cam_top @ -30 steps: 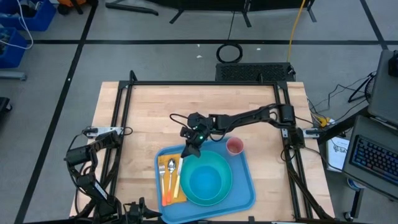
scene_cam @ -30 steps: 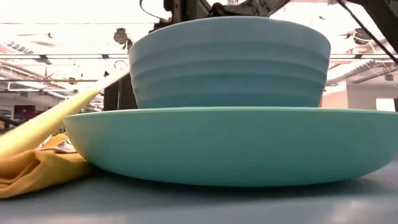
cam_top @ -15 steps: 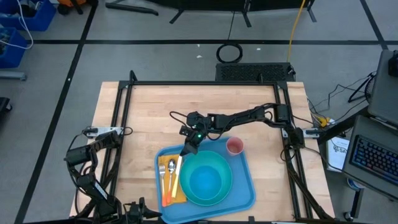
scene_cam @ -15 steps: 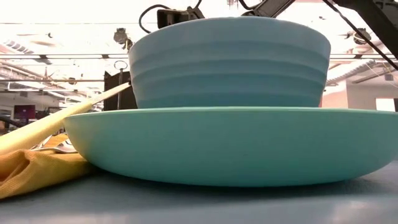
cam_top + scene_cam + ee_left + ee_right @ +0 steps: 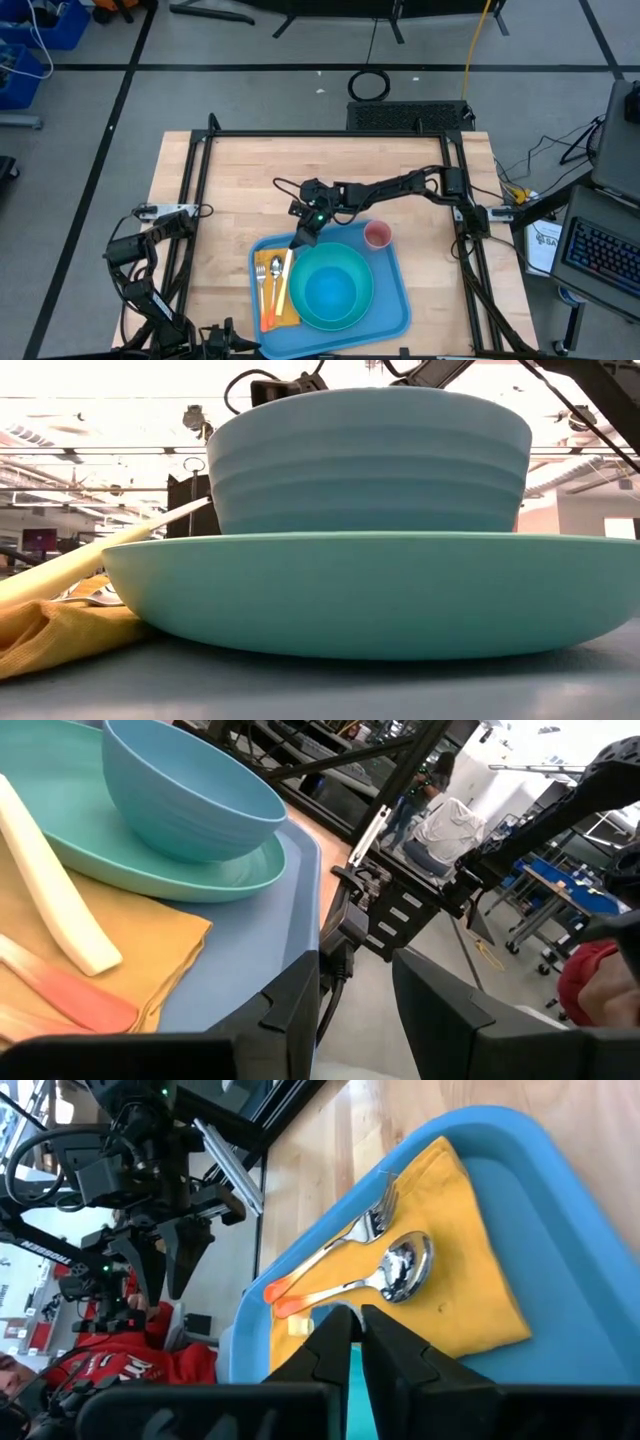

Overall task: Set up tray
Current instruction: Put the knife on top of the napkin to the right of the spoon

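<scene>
The blue tray [image 5: 396, 302] lies at the table's near middle. It carries a teal plate [image 5: 380, 590] with a teal bowl [image 5: 370, 460] on it, and to their left a yellow napkin [image 5: 470, 1280]. A fork [image 5: 372, 1220] and a spoon [image 5: 400, 1270] lie on the napkin. My right gripper [image 5: 300, 241] hangs over the tray's far left corner, shut on a cream knife [image 5: 284, 285]. A red cup [image 5: 377, 235] stands in the tray's far right corner. My left gripper [image 5: 355, 1010] waits open and holds nothing, off the tray's near left corner. My right gripper has the cream knife by its far end [image 5: 200, 506], coming from the far side and slanting down. The bowl in the low view and the fingers in the wrist view hide the place of contact. The knife slopes, its near end [image 5: 95, 955] resting on the napkin.
Bare wooden table top [image 5: 240, 180] lies to the far side and left of the tray. A black frame [image 5: 330, 135] runs round the table. The plate and bowl stand right beside the knife.
My right gripper has sunk a little toward the tray with the knife. The knife's raised far end has come down, so it slopes less steeply, while its near end has stayed on the napkin.
</scene>
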